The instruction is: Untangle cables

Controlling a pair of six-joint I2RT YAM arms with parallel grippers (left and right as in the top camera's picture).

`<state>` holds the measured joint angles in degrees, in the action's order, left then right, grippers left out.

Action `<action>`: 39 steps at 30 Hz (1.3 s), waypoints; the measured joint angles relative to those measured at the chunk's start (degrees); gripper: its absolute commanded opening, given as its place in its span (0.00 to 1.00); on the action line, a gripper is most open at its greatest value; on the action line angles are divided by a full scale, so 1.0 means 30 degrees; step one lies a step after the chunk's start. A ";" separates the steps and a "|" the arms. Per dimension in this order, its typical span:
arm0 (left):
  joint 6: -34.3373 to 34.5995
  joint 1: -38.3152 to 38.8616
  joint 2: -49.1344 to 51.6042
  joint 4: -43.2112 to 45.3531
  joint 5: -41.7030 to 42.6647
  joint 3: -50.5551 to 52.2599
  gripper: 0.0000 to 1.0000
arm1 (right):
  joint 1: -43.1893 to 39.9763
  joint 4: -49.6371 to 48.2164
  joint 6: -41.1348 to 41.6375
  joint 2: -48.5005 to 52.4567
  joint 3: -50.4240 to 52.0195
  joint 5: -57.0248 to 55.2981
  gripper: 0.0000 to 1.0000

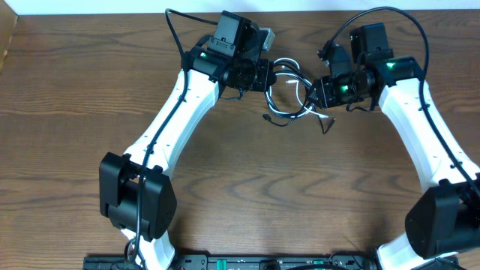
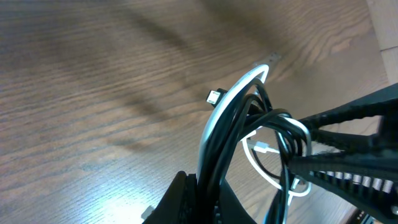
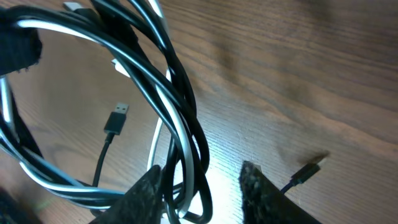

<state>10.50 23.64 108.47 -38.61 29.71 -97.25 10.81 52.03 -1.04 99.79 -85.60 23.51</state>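
Observation:
A black cable (image 1: 279, 120) and a white cable (image 1: 301, 109) hang tangled in loops between my two grippers at the back middle of the wooden table (image 1: 240, 180). My left gripper (image 1: 264, 75) is shut on the bundle; in the left wrist view its jaws (image 2: 211, 196) clamp the black cable (image 2: 233, 137) and white cable (image 2: 211, 121) together. My right gripper (image 1: 315, 91) is open. In the right wrist view its fingers (image 3: 202, 171) straddle loops of black cable (image 3: 180, 81) and white cable (image 3: 158, 140), which lie against the left finger. A black USB plug (image 3: 118, 118) hangs free.
Another black plug end (image 3: 308, 171) lies on the table by my right gripper, also in the overhead view (image 1: 327, 126). Thick black arm cables arch above both wrists (image 1: 174, 30). A black rail (image 1: 225, 262) runs along the front edge.

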 measured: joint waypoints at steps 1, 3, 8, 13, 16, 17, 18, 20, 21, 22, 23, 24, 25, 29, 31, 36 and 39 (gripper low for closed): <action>0.0007 0.0000 0.0007 0.0000 0.0000 0.0000 0.07 | -0.0007 -0.0080 -0.0022 0.0073 0.0015 0.0029 0.29; 0.0007 0.0000 0.0000 0.0000 0.0000 0.0000 0.07 | -0.0022 -0.0248 -0.0073 0.0153 0.0058 0.0044 0.19; 0.0007 0.0007 0.0007 0.0007 -0.0007 0.0000 0.07 | -0.0160 -0.0612 0.0029 0.0189 0.0066 0.0262 0.01; 0.0007 0.0007 0.0007 0.0015 -0.0087 0.0000 0.07 | -0.0313 -0.0729 0.0051 0.0189 0.0066 0.0969 0.01; 0.0007 0.0000 0.0007 0.0000 -0.0670 0.0000 0.08 | -0.0321 -0.0692 -0.0656 0.0189 0.0073 0.1872 0.01; 0.0007 -0.0007 0.0007 0.0000 -0.0969 0.0000 0.07 | -0.0328 -0.0663 -0.1078 0.0189 0.0073 0.2397 0.01; 0.0007 -0.0007 0.0007 -0.0007 -0.1246 0.0000 0.07 | -0.0328 -0.0641 -0.1559 0.0189 0.0073 0.3009 0.01; 0.0007 -0.0029 0.0000 -0.0022 -0.1872 0.0000 0.08 | -0.0335 -0.0583 -0.2419 0.0146 0.0080 0.4197 0.01; 0.0000 -0.0036 0.0000 -0.0029 -0.2047 0.0000 0.08 | -0.0342 -0.0583 -0.2783 0.0095 0.0087 0.4765 0.01; 0.0000 -0.0058 0.0007 -0.0036 -0.2215 0.0000 0.08 | -0.0459 -0.0583 -0.3053 0.0015 0.0102 0.5304 0.01; 0.0000 -0.0066 0.0007 -0.0044 -0.2346 0.0000 0.07 | -0.0539 -0.0590 -0.3293 -0.0109 0.0102 0.5829 0.01; 0.0007 -0.0066 0.0007 -0.0036 -0.2390 0.0000 0.07 | -0.0729 -0.0590 -0.3512 -0.0277 0.0109 0.6426 0.01; 0.0007 -0.0058 0.0007 -0.0036 -0.2397 0.0000 0.07 | -0.0911 -0.0597 -0.3679 -0.0444 0.0109 0.6907 0.01; 0.0007 0.0080 0.0007 -0.0007 -0.2375 0.0000 0.07 | -0.2229 -0.0590 -0.4408 -0.0903 0.0109 0.9792 0.01; 0.0015 0.0102 0.0007 -0.0007 -0.2463 0.0000 0.07 | -0.2820 -0.0583 -0.4677 -0.0925 0.0109 1.1045 0.01; 0.0007 0.0044 0.0000 -0.0015 -0.2645 0.0000 0.07 | -0.4568 -0.0641 -0.4881 -0.0940 0.0109 1.3427 0.01; 0.0007 0.0044 0.0007 -0.0015 -0.2688 0.0000 0.08 | -0.5319 -0.0634 -0.4153 -0.0962 0.0109 1.2866 0.01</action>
<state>10.52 23.77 108.49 -38.65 21.65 -97.25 -5.15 50.13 -13.50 96.90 -85.27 62.11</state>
